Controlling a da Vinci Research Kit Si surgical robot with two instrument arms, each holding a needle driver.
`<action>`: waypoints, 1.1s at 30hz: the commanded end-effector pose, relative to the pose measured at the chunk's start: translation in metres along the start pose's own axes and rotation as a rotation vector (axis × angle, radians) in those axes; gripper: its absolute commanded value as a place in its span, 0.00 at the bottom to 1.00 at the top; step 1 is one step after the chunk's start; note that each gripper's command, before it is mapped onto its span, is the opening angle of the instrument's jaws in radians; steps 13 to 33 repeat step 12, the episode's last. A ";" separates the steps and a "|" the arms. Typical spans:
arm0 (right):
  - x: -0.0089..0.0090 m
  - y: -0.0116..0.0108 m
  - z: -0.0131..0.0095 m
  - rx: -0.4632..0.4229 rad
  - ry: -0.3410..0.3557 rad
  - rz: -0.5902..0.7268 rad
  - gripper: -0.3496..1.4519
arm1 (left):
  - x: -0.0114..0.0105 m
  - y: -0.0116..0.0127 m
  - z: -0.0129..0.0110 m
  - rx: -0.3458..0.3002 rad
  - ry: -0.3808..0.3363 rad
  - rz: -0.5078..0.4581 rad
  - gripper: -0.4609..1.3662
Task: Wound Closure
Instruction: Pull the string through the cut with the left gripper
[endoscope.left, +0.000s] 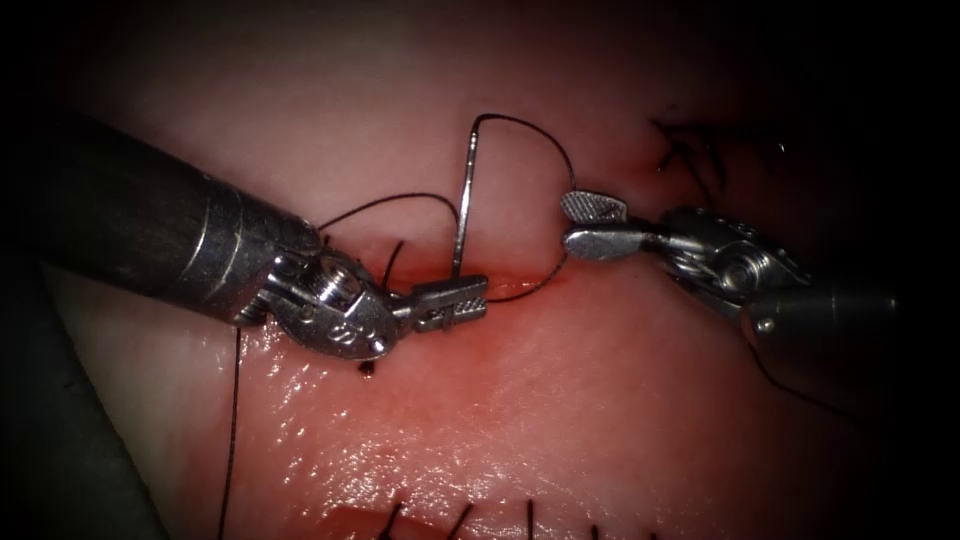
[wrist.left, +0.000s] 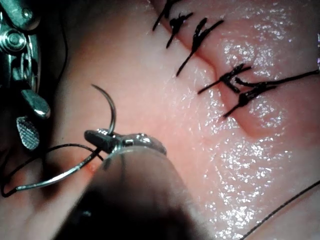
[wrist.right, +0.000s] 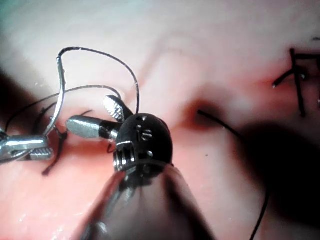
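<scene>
My left tool (endoscope.left: 452, 302) has its jaws shut on the curved needle (endoscope.left: 464, 200), partway along the curve and nearer the pointed end. The needle rises from the jaws above the cut (endoscope.left: 520, 284), out of the tissue (endoscope.left: 560, 400). Black thread (endoscope.left: 540, 135) leaves its top end, arcs right, drops past my right tool (endoscope.left: 595, 226) and enters the cut. That tool stands with its jaws open and holds nothing. In the left wrist view the needle (wrist.left: 55, 179) crosses the left tool (wrist.left: 100, 137); the right tool (wrist.left: 31, 119) gapes beside it. The right wrist view shows the right tool (wrist.right: 92, 116), the needle (wrist.right: 59, 95) and the left tool (wrist.right: 25, 147).
Finished black stitches (endoscope.left: 690, 150) lie at the upper right, and more stitch ends (endoscope.left: 460, 520) show along the bottom edge. A thread strand (endoscope.left: 234, 430) hangs down beside the left shaft. Red fluid (endoscope.left: 500, 330) wets the tissue around the cut. Knotted stitches (wrist.left: 235, 85) line a closed seam.
</scene>
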 end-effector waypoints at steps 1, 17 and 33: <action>0.0000 0.0000 0.0001 0.001 0.001 0.007 0.74 | 0.0000 0.0000 0.0000 -0.008 -0.002 0.006 0.06; 0.0000 0.0000 0.0002 -0.001 0.002 0.007 0.74 | 0.0002 0.0001 -0.0001 -0.006 0.004 0.005 0.06; 0.0000 0.0000 0.0002 -0.001 0.002 0.007 0.74 | 0.0002 0.0001 -0.0001 -0.006 0.004 0.005 0.06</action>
